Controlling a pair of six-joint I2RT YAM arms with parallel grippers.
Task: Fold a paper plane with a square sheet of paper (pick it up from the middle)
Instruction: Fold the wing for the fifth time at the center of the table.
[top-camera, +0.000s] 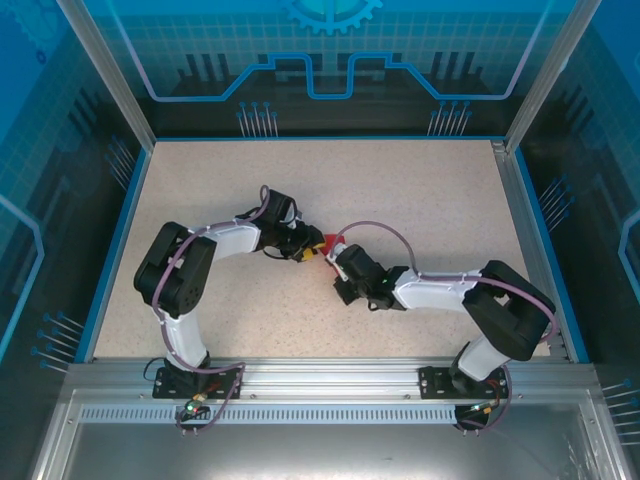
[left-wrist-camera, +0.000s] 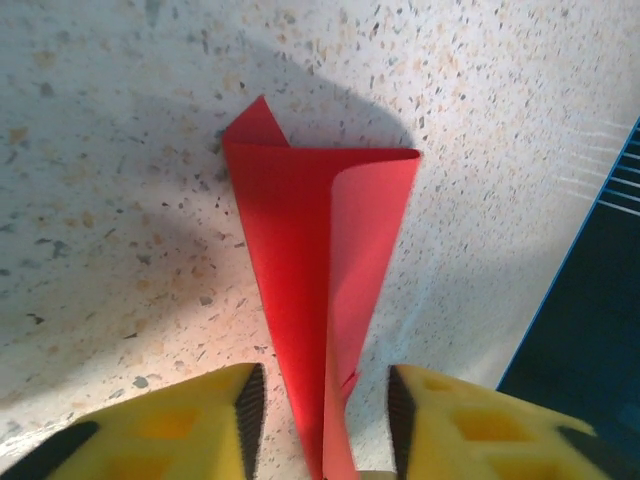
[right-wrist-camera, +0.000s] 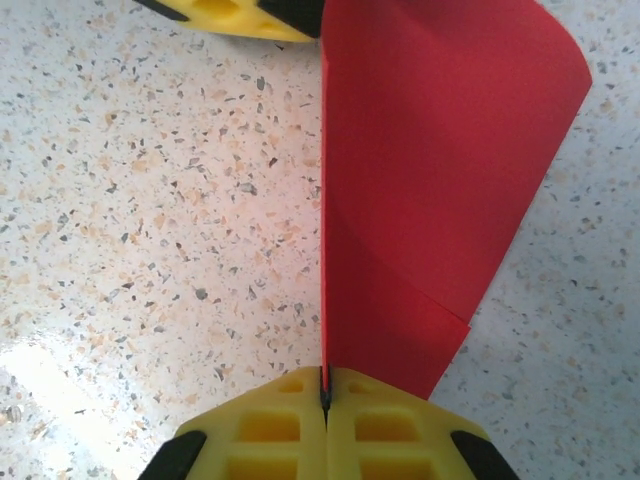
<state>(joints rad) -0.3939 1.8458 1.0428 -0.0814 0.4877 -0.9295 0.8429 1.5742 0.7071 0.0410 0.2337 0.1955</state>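
Early days I'd say: the red sheet (right-wrist-camera: 420, 180) is only folded into a loose cone. Right fingers (right-wrist-camera: 380, 425) are clamped on it, left fingers (left-wrist-camera: 180, 420) spread apart, no plane yet.

The sheet of paper (right-wrist-camera: 430, 180) is thin, matt red paper, smooth, with a faint sheen only where it curls. My right fingers (right-wrist-camera: 260, 430) are yellow moulded plastic, matt, with hollow cells and black edging; my left fingers (left-wrist-camera: 170, 430) look the same. The tabletop (right-wrist-camera: 150, 200) is speckled and stone-like, smooth and slightly glossy — light glares off it near my right fingers. My arm links (top-camera: 235, 238) wear glossy white plastic shells, with matt black joints. The near rail (top-camera: 330, 375) is bare brushed metal.
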